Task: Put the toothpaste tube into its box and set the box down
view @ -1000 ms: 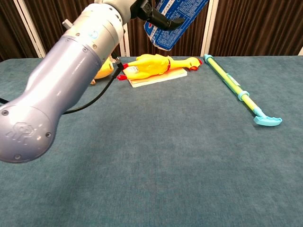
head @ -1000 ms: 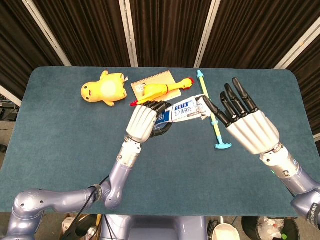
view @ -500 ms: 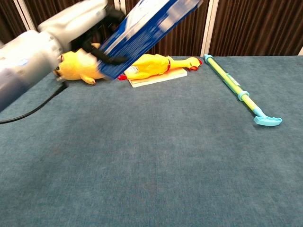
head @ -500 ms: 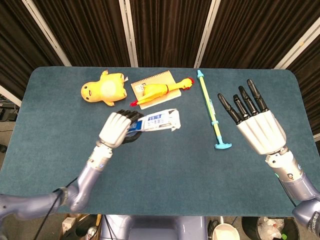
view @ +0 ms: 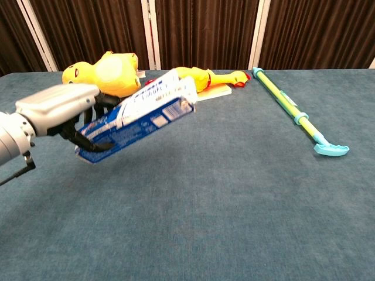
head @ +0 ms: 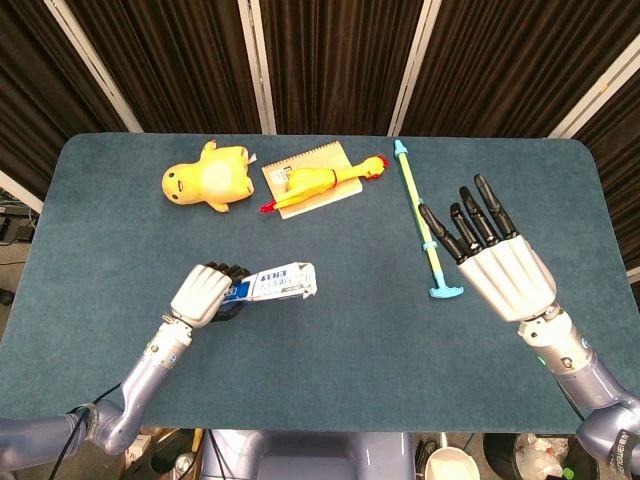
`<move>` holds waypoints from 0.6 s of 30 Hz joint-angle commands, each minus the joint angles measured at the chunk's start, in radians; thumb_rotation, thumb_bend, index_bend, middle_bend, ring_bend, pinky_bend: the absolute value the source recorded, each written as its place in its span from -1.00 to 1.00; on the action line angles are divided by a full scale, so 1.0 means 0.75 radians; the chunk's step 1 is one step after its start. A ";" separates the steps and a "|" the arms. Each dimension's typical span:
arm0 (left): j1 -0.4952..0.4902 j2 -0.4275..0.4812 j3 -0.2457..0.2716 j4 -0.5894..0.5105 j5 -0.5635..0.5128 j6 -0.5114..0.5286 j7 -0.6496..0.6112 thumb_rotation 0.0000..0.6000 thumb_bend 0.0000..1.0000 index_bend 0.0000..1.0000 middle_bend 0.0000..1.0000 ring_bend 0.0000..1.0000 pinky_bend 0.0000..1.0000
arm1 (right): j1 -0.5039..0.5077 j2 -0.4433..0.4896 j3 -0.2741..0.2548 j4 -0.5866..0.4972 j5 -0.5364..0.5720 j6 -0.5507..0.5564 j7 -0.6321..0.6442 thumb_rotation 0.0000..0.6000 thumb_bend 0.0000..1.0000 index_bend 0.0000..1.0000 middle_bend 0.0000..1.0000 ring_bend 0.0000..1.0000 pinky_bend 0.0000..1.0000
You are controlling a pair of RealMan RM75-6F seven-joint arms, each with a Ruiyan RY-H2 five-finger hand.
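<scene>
Left hand (head: 203, 294) wraps its fingers round the near end of the toothpaste box (head: 277, 284), which sticks out to the right of the hand, held clear of the table (head: 330, 330) in the chest view, far end tilted up. Landmark: the box. Beyond it and a little left, yellow plush duck (head: 208, 178); beyond it and slightly right, rubber chicken (head: 318, 181) lying on a notepad (head: 300, 163). Well right of the box, a long green-and-yellow stick (head: 422, 218) with a blue hook end. Furthest right, right hand (head: 493, 258), fingers spread, holding nothing. Handling, as judged: thin card, light, crushes if squeezed hard (tube not visible, presumably inside). An end grip lets it pivot; lowering it flat on a long face seems safest.
</scene>
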 commanded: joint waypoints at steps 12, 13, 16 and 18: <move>0.011 -0.024 0.027 -0.021 -0.072 -0.123 0.250 1.00 -0.40 -0.58 -0.55 -0.59 -0.59 | -0.021 -0.009 -0.010 0.020 -0.004 0.017 0.017 1.00 -0.22 -0.90 -0.25 -0.58 -0.90; 0.013 -0.017 0.022 -0.036 -0.084 -0.124 0.268 1.00 -0.42 -0.63 -0.60 -0.64 -0.64 | -0.024 -0.008 -0.012 0.021 -0.004 0.018 0.020 1.00 -0.22 -0.90 -0.25 -0.58 -0.90; 0.022 0.009 0.005 -0.093 -0.118 -0.124 0.305 1.00 -0.46 -0.72 -0.71 -0.75 -0.72 | -0.032 -0.005 -0.017 0.021 -0.005 0.023 0.029 1.00 -0.22 -0.90 -0.25 -0.58 -0.90; 0.030 0.035 -0.010 -0.145 -0.134 -0.113 0.314 1.00 -0.48 -0.74 -0.74 -0.79 -0.75 | -0.039 -0.004 -0.022 0.019 -0.009 0.028 0.033 1.00 -0.22 -0.90 -0.25 -0.58 -0.90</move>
